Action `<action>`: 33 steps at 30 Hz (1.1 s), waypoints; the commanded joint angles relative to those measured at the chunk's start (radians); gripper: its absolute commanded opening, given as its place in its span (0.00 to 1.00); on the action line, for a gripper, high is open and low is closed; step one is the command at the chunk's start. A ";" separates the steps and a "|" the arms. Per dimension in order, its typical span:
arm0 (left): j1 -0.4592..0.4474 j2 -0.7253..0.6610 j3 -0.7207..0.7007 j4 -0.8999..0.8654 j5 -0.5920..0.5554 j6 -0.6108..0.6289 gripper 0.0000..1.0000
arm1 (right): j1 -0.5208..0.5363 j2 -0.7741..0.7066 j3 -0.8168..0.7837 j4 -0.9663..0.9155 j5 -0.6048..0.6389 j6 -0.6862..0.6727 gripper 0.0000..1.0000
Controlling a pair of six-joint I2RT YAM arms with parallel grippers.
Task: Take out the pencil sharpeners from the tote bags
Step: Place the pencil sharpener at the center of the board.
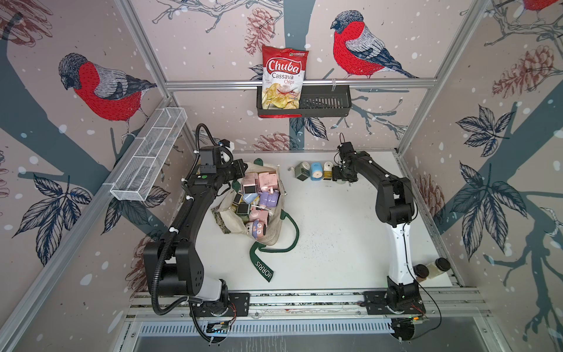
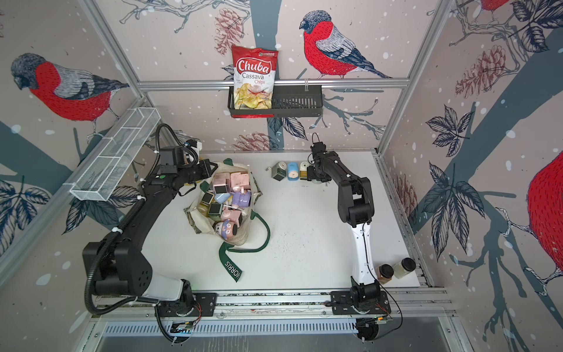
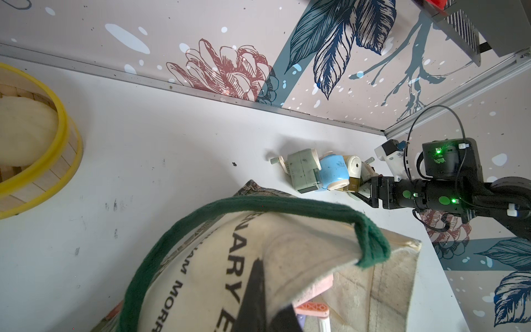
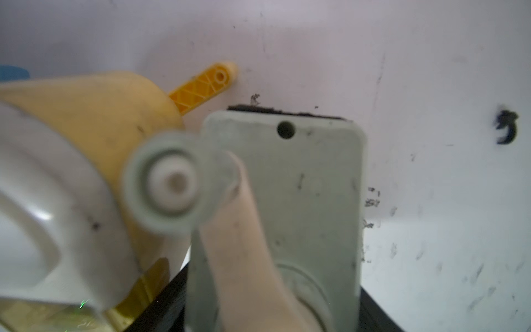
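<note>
The cream tote bag (image 1: 269,239) lies open on the white table, left of centre in both top views, and holds several pastel pencil sharpeners (image 1: 259,195). My left gripper (image 3: 273,284) is shut on the bag's far rim and holds the canvas up. Three sharpeners stand in a row at the back: grey-green (image 1: 301,170), blue (image 1: 316,173) and cream (image 1: 328,170). My right gripper (image 1: 340,177) is at the row's right end. In the right wrist view another grey-green sharpener (image 4: 301,186) stands on the table between the jaws. I cannot tell whether they press it.
Two brown-lidded jars (image 1: 429,268) stand at the front right corner. A chips bag (image 1: 283,79) sits in a black basket on the back rail. A white wire basket (image 1: 149,155) hangs on the left. A yellow-rimmed bamboo steamer (image 3: 66,135) sits left of the bag. The green strap (image 1: 289,237) trails forward.
</note>
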 commanded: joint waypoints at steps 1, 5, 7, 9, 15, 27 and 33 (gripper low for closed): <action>0.003 0.000 0.007 0.039 0.012 0.007 0.00 | 0.004 -0.034 -0.015 0.033 0.026 -0.015 0.74; 0.003 -0.001 0.004 0.039 0.012 0.008 0.00 | 0.010 -0.092 -0.039 0.029 0.046 -0.006 0.75; 0.004 -0.001 0.006 0.039 0.012 0.008 0.00 | 0.011 -0.129 -0.064 0.029 0.056 0.004 0.76; 0.003 -0.002 0.005 0.039 0.012 0.007 0.00 | 0.014 -0.184 -0.112 0.041 0.069 0.015 0.76; 0.002 -0.001 0.004 0.039 0.014 0.006 0.00 | 0.080 -0.386 -0.296 0.137 0.112 0.031 0.75; 0.004 -0.004 0.005 0.041 0.014 0.006 0.00 | 0.342 -0.852 -0.648 0.461 0.078 0.019 0.73; 0.004 -0.006 0.005 0.040 0.012 0.004 0.00 | 0.572 -0.916 -0.734 0.655 0.020 -0.013 0.72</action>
